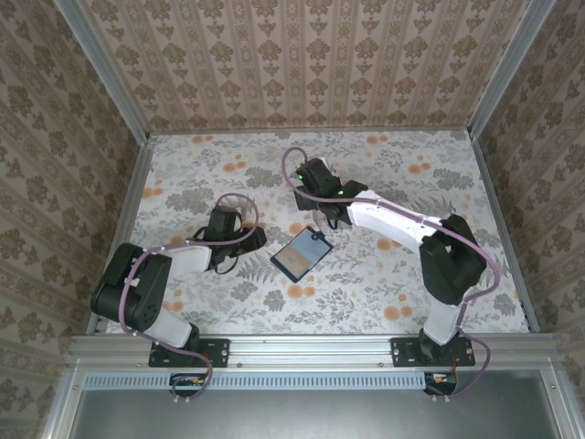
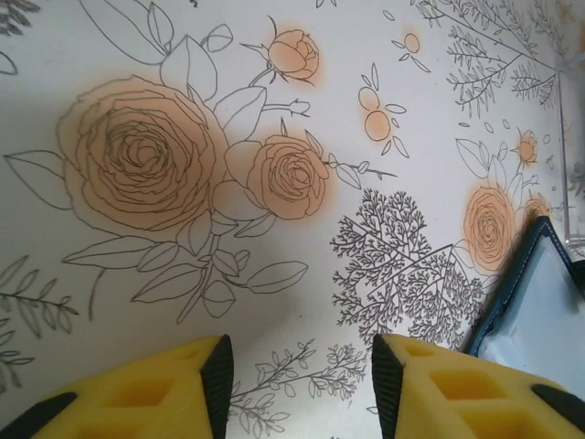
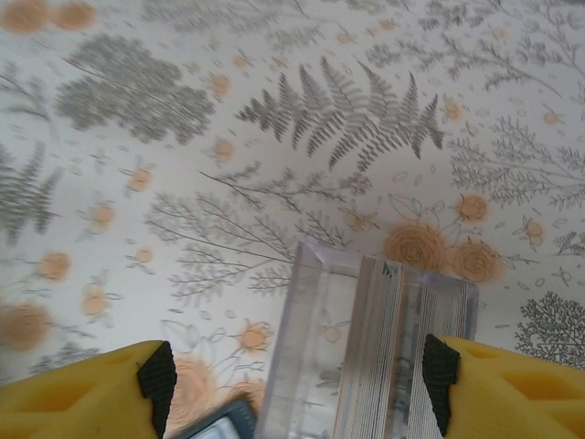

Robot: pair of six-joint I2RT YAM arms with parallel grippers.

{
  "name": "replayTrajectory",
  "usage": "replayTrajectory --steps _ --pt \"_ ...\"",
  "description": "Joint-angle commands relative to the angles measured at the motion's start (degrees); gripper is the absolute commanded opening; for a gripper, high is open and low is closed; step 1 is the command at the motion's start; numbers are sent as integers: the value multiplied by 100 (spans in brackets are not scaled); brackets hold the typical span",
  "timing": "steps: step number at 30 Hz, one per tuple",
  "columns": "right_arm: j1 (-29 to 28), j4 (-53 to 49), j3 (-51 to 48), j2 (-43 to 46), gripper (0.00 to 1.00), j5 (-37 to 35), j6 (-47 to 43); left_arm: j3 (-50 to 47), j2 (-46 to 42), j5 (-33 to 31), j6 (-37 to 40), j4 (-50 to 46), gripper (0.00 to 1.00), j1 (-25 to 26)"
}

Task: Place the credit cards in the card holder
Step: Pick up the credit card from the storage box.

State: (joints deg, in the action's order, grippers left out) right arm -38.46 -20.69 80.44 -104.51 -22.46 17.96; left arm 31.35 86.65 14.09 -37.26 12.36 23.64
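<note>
The left claw [image 2: 299, 370], yellow-fingered with black pads, stands partly open over bare floral-patterned table cover [image 1: 384, 283], holding nothing. Just to its right lies the small dark navy-blue rectangular card holder [image 1: 302, 253], flat and opened, its paler blue inside facing up. Beyond the holder's far end, the right claw [image 3: 297, 380] is spread wide. A clear rectangular plastic case [image 3: 366, 338] stands on the table below and ahead of its fingers, not yet between them. The holder's corner shows just beside the case.

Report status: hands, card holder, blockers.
Left hand open, empty. Right hand open over clear case. Card holder open flat on table. Nothing blocking it.
</note>
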Motion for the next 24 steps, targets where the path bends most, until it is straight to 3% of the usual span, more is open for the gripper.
replayTrajectory --steps 1,7,19,24 --pt "94 -462 194 -335 75 -462 -51 72 -135 -198 191 -223 53 24" --pt "289 -244 -116 -444 74 -262 -21 125 -156 -354 262 -374 57 62" --pt "373 -901 179 -836 73 -350 -73 185 -152 -496 293 -530 60 111" --pt "332 -1334 327 -760 69 -1036 -127 218 -180 -516 334 -607 60 128"
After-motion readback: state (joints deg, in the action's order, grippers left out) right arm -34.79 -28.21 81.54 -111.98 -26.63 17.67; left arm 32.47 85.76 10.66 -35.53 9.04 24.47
